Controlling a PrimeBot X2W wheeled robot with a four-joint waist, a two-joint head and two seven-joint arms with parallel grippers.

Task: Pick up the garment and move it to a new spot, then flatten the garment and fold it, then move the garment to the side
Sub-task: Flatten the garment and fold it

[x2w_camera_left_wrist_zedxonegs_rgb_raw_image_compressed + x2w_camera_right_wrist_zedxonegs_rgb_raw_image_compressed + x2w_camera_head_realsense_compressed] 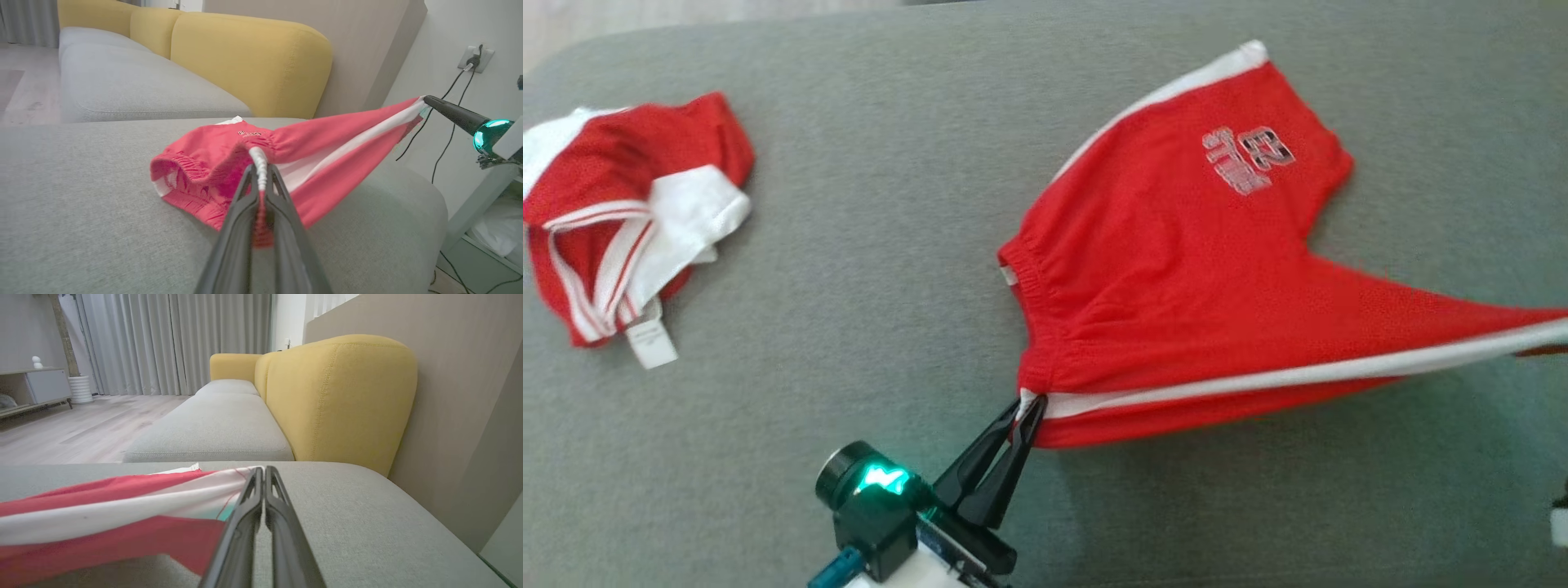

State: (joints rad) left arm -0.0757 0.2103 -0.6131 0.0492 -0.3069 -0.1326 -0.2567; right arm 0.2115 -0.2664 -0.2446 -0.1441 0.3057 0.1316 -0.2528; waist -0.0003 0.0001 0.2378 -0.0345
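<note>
From where I stand the job looks to be in its early part. The red shorts point(1176, 269) are strung out between the two arms, so the picking up is in hand. I'd judge the flattening only half begun, with no fold made and nothing set aside. The left gripper point(1027, 406), at 6 o'clock in the head view, has its fingers pinched tight on the near corner of the elastic waistband point(1033, 278), a bead of white trim squeezed between the tips. The right gripper point(264, 472) has its fingers closed on the far end of the white side stripe point(1258, 380), out past 3 o'clock, and the cloth runs taut between the two holds. The shorts take up the right half of the grey sofa cushion point(890, 204), from the centre towards 2 and 3 o'clock. The near leg appears lifted clear of the cushion and drawn into a long point, while the far leg, with its printed badge point(1248, 158), lies on the cushion at about 1 o'clock. The cloth looks thin and soft, and the gathered waist gapes open in the left wrist view. At 9 o'clock, well apart, a crumpled red-and-white garment point(629, 220) lies untouched, and a yellow backrest point(253, 61) rises behind the cushion.
</note>
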